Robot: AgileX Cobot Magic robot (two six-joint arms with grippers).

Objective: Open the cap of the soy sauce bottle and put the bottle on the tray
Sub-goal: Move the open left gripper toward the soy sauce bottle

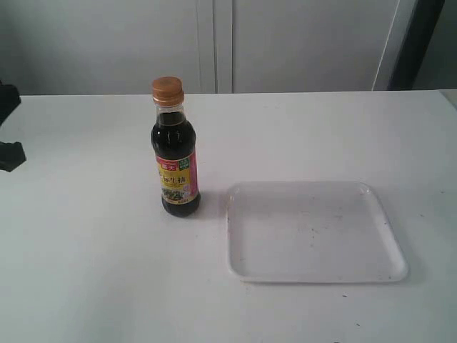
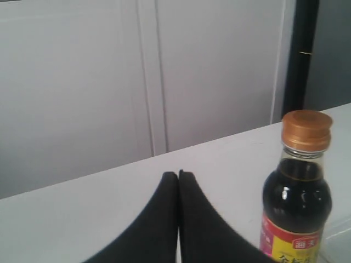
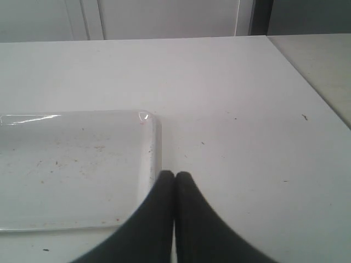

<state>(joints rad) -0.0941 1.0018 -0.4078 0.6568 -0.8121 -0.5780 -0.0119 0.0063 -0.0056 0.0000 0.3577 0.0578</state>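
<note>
Standing capped, soy sauce bottle (image 1: 176, 153) beside tray (image 1: 389, 221).

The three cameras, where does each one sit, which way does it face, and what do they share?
Exterior view: raised off the arms, looking down across the white table at the soy sauce bottle and the tray; only a dark bit of the left arm shows.
Left wrist view: low behind the shut left hand, facing the bottle, its cap and the wall.
Right wrist view: behind the shut right hand, facing the tray's corner.
Shared: exterior and left wrist both show the bottle; exterior and right wrist, the tray.
</note>
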